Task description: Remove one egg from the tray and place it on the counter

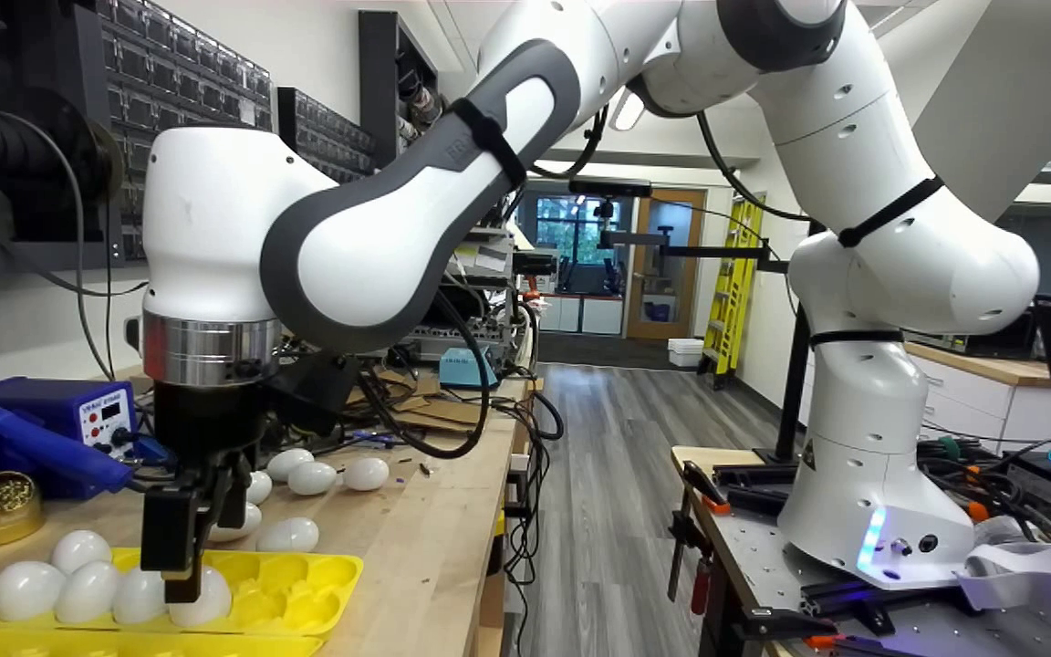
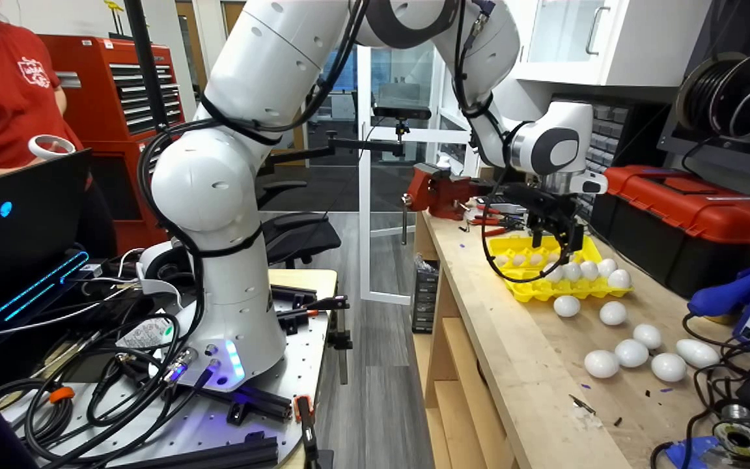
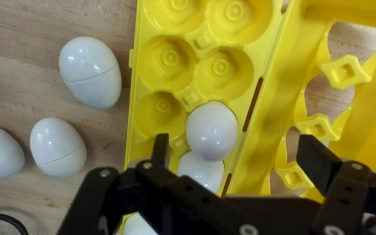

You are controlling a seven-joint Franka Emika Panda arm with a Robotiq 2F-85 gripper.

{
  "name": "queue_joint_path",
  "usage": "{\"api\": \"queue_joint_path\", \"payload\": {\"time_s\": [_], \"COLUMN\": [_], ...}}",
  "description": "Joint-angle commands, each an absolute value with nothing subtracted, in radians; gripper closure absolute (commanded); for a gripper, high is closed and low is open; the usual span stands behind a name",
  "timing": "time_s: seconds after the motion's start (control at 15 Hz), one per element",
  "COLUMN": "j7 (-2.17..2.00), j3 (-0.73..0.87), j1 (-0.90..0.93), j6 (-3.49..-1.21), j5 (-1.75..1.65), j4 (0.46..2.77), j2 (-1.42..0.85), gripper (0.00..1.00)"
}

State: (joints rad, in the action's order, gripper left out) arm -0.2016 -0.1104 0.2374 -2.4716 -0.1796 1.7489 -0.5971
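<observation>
The yellow tray (image 1: 297,584) lies open on the wooden counter (image 1: 434,538); it also shows in an exterior view (image 2: 528,291) and in the wrist view (image 3: 170,60). Several white eggs sit in its cells at one end, among them an egg (image 3: 211,129) and another egg (image 3: 202,170); other cells are empty. My gripper (image 3: 235,148) is open with nothing between its fingers, above the tray and its lid. In the exterior views the gripper (image 1: 202,552) (image 2: 555,242) points down over the tray. A finger hides part of an egg in the wrist view.
Several loose white eggs (image 2: 631,353) (image 3: 90,71) lie on the counter beside the tray. A blue soldering station (image 1: 78,415), a red and black toolbox (image 2: 700,212), a red vise (image 2: 443,192) and loose cables stand around the counter. A person (image 2: 10,98) stands behind the robot's table.
</observation>
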Motion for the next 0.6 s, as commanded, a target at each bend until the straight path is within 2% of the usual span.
{"api": "queue_joint_path", "payload": {"time_s": [0.0, 0.53], "j7": [-0.185, -0.194], "j3": [-0.098, -0.072], "j1": [0.254, 0.262], "j6": [-2.497, -2.544], "j5": [-0.163, -0.172], "j4": [1.751, 1.713], "j2": [-0.616, -0.683], "gripper": [0.0, 0.0]}}
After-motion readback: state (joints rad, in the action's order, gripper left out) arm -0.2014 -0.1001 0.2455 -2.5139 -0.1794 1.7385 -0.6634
